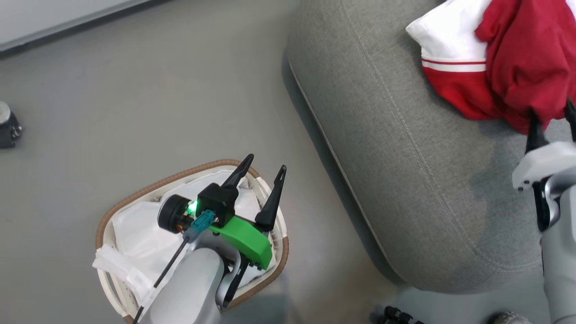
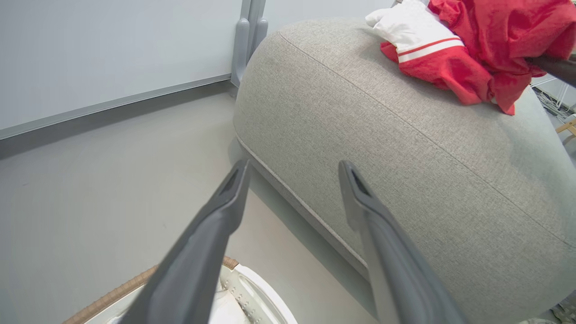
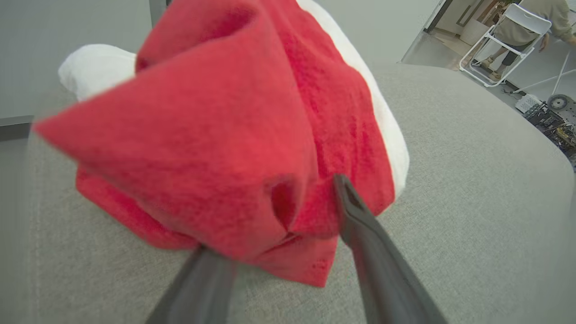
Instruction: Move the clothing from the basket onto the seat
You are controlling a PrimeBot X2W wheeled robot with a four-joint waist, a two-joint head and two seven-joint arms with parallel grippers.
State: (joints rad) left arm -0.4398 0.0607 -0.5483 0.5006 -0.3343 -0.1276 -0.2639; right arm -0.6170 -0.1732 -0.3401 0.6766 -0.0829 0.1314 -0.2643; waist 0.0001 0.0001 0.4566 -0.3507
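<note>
The clothing (image 1: 517,63), a red heap with a white panel and red-and-white stripe trim, lies on top of the seat (image 1: 405,157), toward its far right edge in the head view. The right hand (image 1: 552,112) is at the heap's near edge. Its two fingers stand spread apart, one on each side of a fold of red cloth that drapes over the left fingertip, so the hand looks released rather than clenched. The basket (image 1: 118,203) stands on the floor (image 1: 112,90) beside the seat's left edge, its white liner (image 1: 135,229) showing. The left hand (image 1: 266,162) hovers above the basket's rim nearest the seat, fingers apart, grasping nothing.
</note>
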